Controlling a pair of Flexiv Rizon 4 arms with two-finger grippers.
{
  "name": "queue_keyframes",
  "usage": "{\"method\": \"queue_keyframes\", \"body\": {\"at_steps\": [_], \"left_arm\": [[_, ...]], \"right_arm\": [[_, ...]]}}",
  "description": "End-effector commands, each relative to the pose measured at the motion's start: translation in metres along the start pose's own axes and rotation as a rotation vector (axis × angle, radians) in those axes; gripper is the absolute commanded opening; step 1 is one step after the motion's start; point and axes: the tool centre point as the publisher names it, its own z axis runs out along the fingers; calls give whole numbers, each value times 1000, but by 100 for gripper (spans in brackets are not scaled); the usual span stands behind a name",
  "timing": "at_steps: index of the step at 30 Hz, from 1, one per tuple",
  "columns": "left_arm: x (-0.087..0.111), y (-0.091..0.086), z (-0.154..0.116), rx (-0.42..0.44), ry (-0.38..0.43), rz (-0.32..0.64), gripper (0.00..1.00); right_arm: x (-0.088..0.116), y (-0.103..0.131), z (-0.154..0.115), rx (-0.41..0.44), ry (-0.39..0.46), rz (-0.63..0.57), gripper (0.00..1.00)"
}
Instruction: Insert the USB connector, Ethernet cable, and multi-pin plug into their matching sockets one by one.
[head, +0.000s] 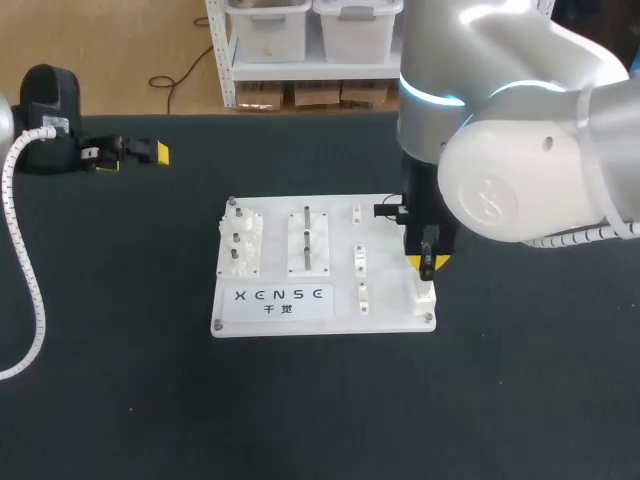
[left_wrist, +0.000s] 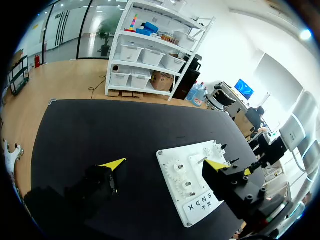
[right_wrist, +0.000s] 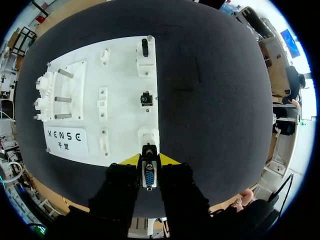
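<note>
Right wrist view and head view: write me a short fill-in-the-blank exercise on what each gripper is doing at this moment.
1. The right gripper is shut on the ____.
2. The left gripper is ____ and empty, away from the white board.
3. The arm reaching over the white board comes in from the head view's ____ side.
Missing words: multi-pin plug; open; right.
</note>
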Motion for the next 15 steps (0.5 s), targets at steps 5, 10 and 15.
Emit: {"method": "queue_keyframes", "body": {"at_steps": [5, 10, 15], "left_arm": [[0, 0, 0, 0, 0, 0, 100], [0, 0, 0, 0, 0, 0, 100], [0, 0, 0, 0, 0, 0, 100]], "right_arm": [[-2, 1, 1, -4, -5, -6, 0], [-2, 1, 2, 0, -5, -9, 0], [0, 2, 5, 19, -9, -14, 0]]}}
